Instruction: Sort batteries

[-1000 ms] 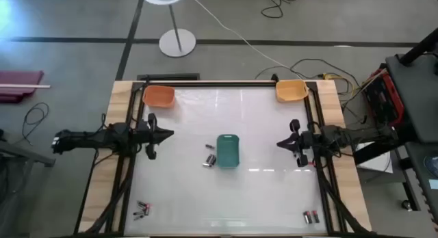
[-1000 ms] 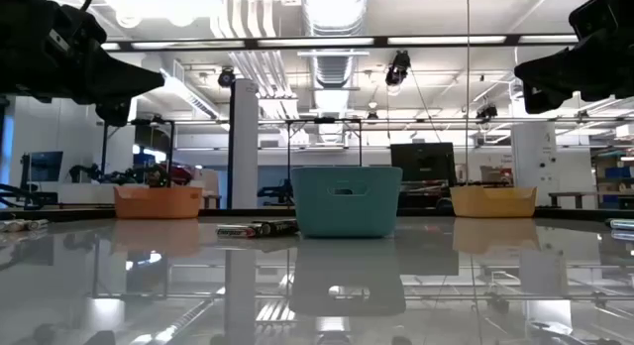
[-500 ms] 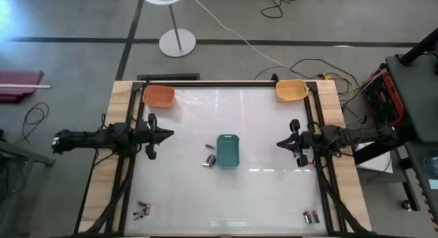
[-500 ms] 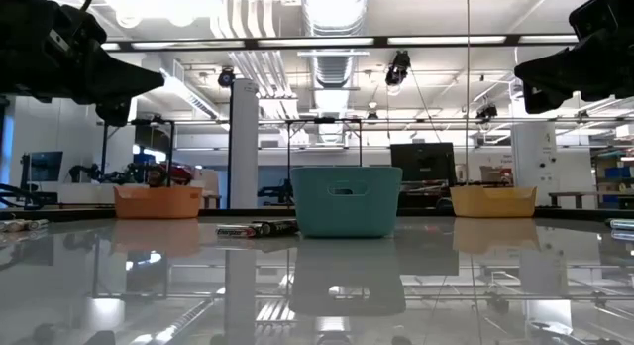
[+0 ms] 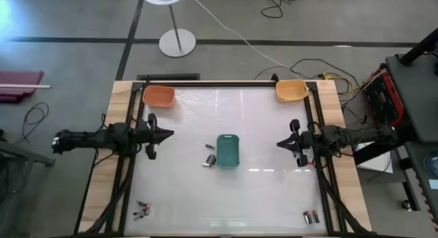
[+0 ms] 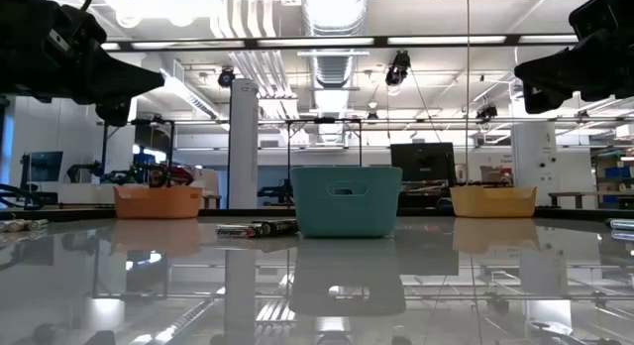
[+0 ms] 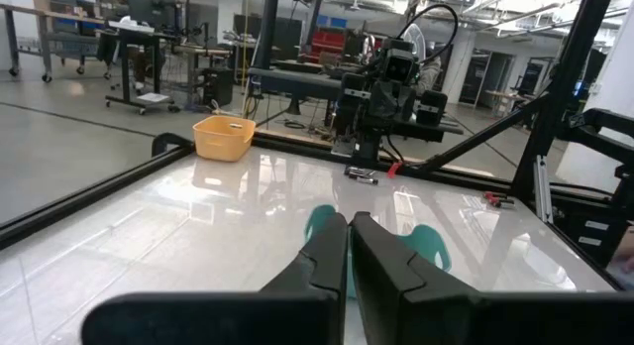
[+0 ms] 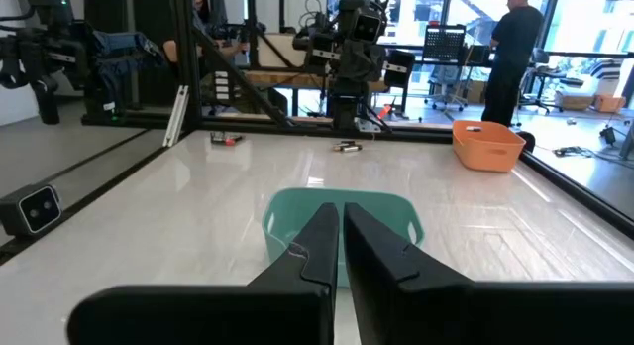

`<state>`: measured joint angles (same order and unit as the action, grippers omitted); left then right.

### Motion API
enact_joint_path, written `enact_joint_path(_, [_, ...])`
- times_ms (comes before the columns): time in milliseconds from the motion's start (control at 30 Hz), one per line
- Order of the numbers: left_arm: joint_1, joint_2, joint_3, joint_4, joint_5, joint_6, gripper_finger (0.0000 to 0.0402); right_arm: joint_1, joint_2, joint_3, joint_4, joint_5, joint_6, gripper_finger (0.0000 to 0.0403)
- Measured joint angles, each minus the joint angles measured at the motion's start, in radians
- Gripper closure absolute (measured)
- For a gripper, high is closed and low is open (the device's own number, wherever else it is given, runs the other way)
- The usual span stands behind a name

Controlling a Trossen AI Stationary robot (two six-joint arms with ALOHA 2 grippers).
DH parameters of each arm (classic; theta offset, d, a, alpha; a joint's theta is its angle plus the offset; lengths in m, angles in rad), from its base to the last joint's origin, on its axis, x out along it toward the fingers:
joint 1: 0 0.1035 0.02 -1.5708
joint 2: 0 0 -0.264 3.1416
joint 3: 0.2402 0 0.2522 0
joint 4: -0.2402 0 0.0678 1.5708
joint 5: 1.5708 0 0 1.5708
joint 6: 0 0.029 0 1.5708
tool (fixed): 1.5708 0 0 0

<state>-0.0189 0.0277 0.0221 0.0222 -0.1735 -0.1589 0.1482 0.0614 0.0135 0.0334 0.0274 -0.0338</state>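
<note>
Sitting mid-table: teal bin (image 5: pixel 228 150) (contents seemingly none) | batteries (image 5: pixel 210 158) beside

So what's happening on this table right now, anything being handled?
Nothing is being handled yet. The left end effector and right end effector hang above the table's two sides with fingers shut, holding nothing. A teal bin sits mid-table with a few batteries beside it. More batteries lie at the near left corner and near right corner. An orange bin and a yellow bin sit at the far corners.
</note>
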Motion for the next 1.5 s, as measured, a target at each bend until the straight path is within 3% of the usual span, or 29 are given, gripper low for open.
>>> enact_joint_path(833, [0.000,0.000,0.000,0.000,0.000,0.000,0.0402,0.000,0.000,0.000,0.008,-0.001,-0.045,0.0390])
enact_joint_path(900, [0.000,0.000,0.000,0.000,0.000,0.000,0.0402,0.000,0.000,0.000,0.009,-0.001,0.003,0.0390])
enact_joint_path(1100, [0.000,0.000,0.000,0.000,0.000,0.000,0.0402,0.000,0.000,0.000,0.004,-0.001,0.383,0.0390])
enact_joint_path(1400, [0.000,0.000,0.000,0.000,0.000,0.000,0.0402,0.011,0.022,0.000,0.003,0.009,0.508,0.0390])
enact_joint_path(1500, [0.000,0.000,0.000,0.000,0.000,0.000,0.0402,0.014,0.064,0.000,0.129,0.013,0.484,0.0390])
